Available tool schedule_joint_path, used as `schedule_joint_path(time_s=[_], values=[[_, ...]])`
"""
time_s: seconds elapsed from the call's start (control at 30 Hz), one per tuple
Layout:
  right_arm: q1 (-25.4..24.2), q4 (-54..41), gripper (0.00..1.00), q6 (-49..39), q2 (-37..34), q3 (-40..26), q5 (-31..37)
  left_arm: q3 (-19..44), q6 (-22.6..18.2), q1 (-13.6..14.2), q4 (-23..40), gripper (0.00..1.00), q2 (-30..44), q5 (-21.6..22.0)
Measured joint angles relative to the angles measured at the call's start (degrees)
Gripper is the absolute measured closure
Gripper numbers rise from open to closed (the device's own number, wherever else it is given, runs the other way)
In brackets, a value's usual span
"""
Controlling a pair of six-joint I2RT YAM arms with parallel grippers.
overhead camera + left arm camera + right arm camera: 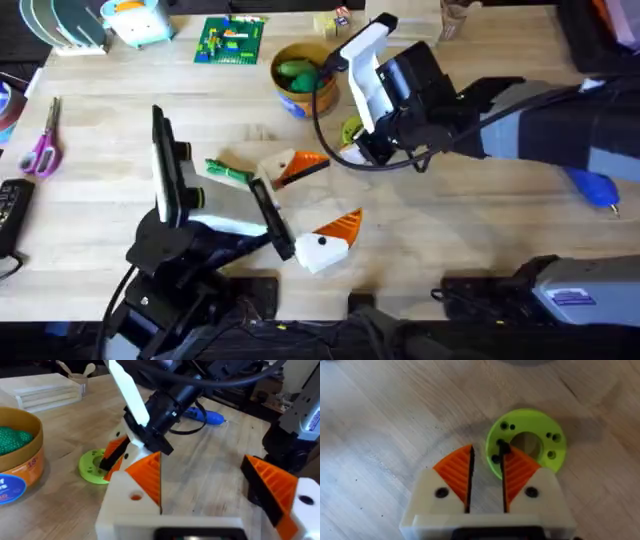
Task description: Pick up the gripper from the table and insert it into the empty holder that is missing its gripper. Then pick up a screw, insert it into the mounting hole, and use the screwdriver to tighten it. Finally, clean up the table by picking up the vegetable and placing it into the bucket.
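Orange tip [342, 226] looks seated in white block [322, 256]. Right gripper [487, 460], fingers slightly apart, at disc [540, 430], centre; left gripper [315, 200] spread wide. Screwdriver [595, 185] far right, vegetable [228, 172] centre-left: 2 steps left.

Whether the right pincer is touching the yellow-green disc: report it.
Cannot tell. In the right wrist view the right pincer has one orange pad overlapping the disc, but that angle hides any gap.
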State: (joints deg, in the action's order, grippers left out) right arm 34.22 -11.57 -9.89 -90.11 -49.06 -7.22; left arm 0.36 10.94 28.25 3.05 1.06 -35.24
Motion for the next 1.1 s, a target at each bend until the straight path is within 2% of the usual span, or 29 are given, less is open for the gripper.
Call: schedule_joint_path(time_s=[0.77, 1.1], values=[[0.02, -3.50, 0.671, 0.00, 0.05, -1.37, 1.92, 0.00, 0.00, 0.00, 0.00, 0.008, 0.00, -0.13], [0.02, -6.55, 0.658, -0.01, 2.32, -2.11, 2.10, 0.00, 0.00, 0.00, 0.00, 0.009, 0.00, -0.13]])
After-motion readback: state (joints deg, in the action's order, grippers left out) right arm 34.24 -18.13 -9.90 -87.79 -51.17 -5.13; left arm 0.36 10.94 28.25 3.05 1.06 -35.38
